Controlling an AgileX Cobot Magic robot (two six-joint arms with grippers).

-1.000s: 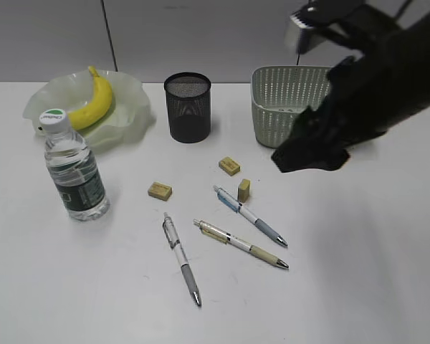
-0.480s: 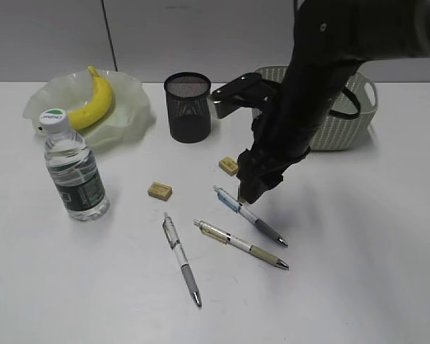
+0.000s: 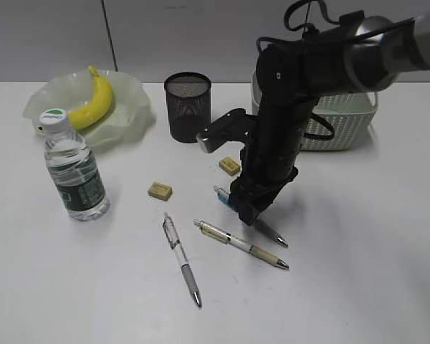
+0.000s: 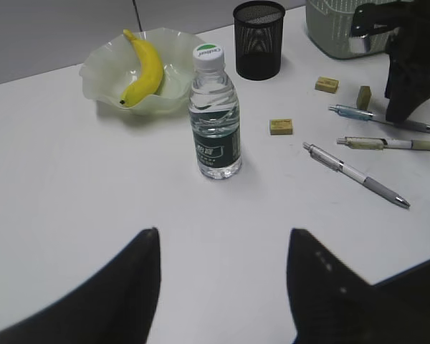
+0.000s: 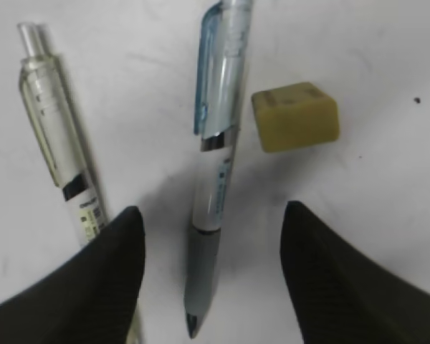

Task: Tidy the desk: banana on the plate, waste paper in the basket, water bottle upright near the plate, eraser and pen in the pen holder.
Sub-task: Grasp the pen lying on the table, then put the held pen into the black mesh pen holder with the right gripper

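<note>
The banana (image 3: pixel 93 100) lies on the green plate (image 3: pixel 132 115). The water bottle (image 3: pixel 75 172) stands upright in front of the plate. The black pen holder (image 3: pixel 188 107) stands beside the basket (image 3: pixel 344 129). Three pens lie on the desk (image 3: pixel 358 272). My right gripper (image 3: pixel 245 211) is open and low over the blue pen (image 5: pixel 218 143), which lies between its fingers (image 5: pixel 122 244). One eraser (image 5: pixel 295 116) lies just beside that pen, and two more (image 3: pixel 160 190) (image 3: pixel 229 166) lie nearby. My left gripper (image 4: pixel 222 240) is open and empty over bare desk. No waste paper shows.
A white pen (image 3: pixel 181 258) and a clear pen (image 3: pixel 240 244) lie left of the right gripper. The right arm (image 3: pixel 287 107) stands in front of the basket. A grey wall runs behind the desk.
My right arm has swung from above the basket down and left to the blue pen. The eraser beside that pen is now hidden in the exterior view.
</note>
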